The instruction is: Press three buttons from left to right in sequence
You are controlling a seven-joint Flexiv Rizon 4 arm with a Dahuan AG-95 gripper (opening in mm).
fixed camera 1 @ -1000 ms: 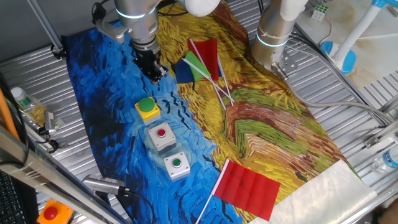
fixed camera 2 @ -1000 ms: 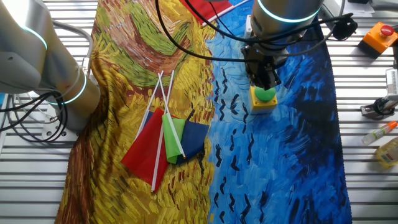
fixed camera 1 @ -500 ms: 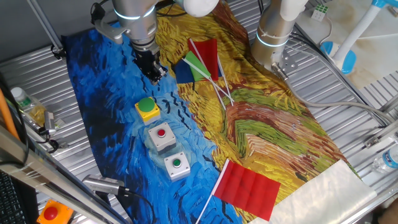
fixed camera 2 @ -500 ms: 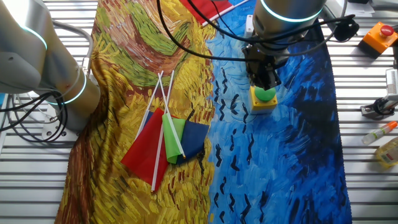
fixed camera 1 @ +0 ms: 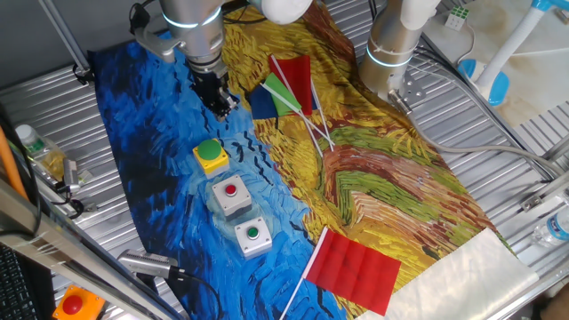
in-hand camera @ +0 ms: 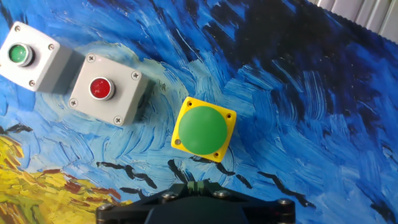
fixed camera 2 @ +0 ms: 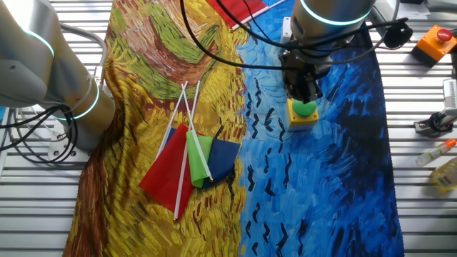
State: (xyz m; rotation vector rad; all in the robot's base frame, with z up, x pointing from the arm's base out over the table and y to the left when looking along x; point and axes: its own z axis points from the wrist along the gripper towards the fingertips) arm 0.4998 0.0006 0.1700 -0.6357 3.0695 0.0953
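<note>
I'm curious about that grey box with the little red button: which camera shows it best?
The hand view: the grey box with the red button is seen from above, cap and corner screws clear. One fixed view shows it smaller, between its neighbours. In the other fixed view it is not seen.

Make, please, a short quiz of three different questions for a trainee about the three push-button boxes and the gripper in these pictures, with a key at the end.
1. True or false: the gripper is touching the yellow square box with the big green dome cap.
2. In the hand view, which small cap is on the grey square box nearest to the yellow box? A) red B) green C) blue
3. Fill in: the three boxes stand on the ____ part of the painted cloth.

Key: 1. false, it hangs apart from it; 2. A; 3. blue
</note>
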